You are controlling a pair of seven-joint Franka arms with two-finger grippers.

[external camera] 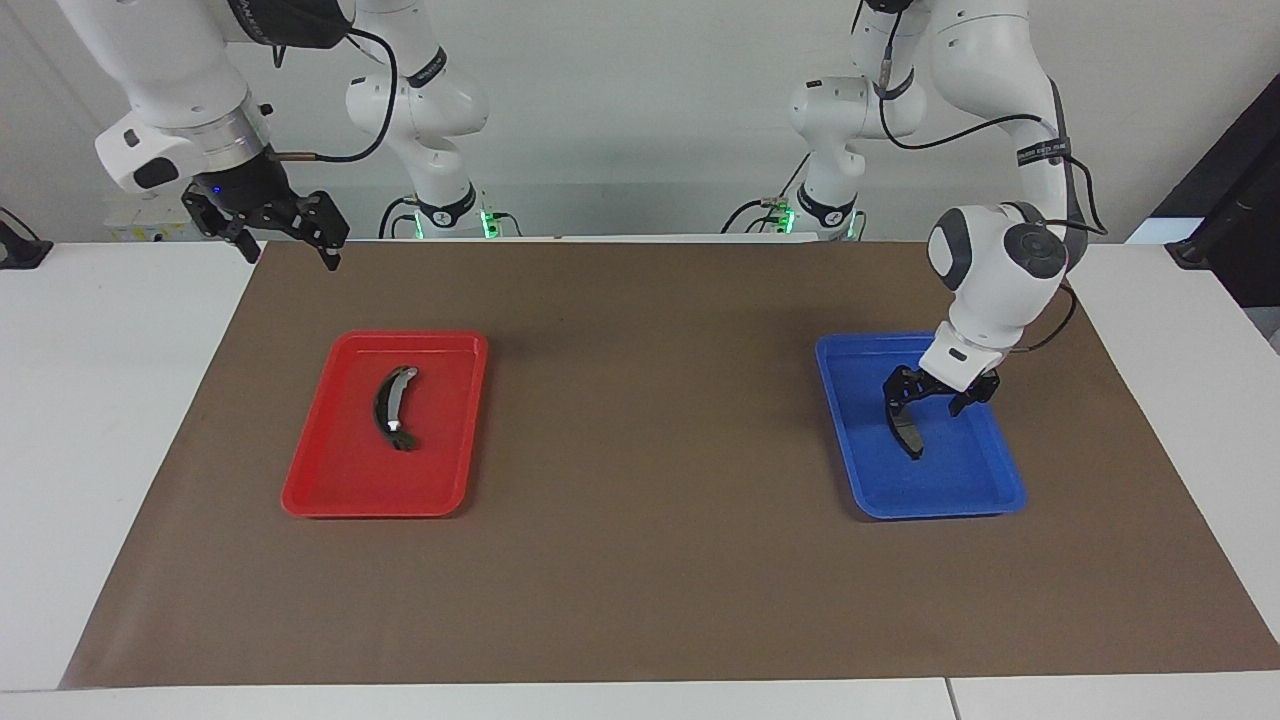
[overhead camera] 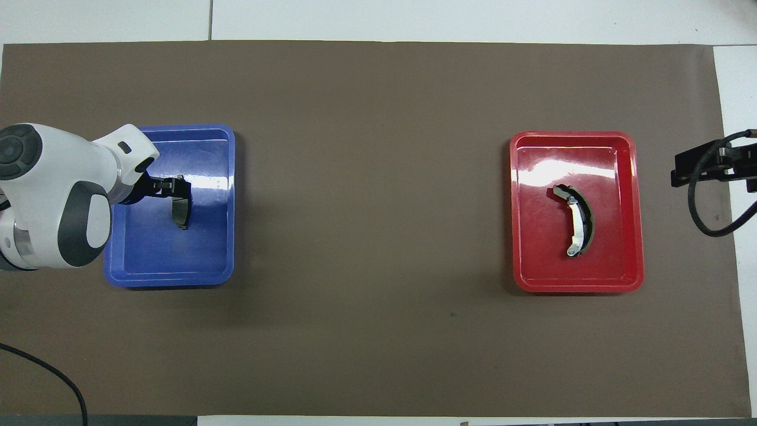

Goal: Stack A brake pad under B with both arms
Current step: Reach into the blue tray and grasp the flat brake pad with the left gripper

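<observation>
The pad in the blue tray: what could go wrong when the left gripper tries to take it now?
1. The open left gripper is over one end of the pad, not its middle; gripped there, the pad may tilt or slip.
2. The pad lies flat on the blue tray, so the fingers may strike the floor or shift the light tray.
3. The right gripper waits away from the shoe; stacking could be delayed.

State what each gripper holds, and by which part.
Nothing is held. Left gripper is open over the A brake pad in the blue tray; right gripper waits open.
</observation>
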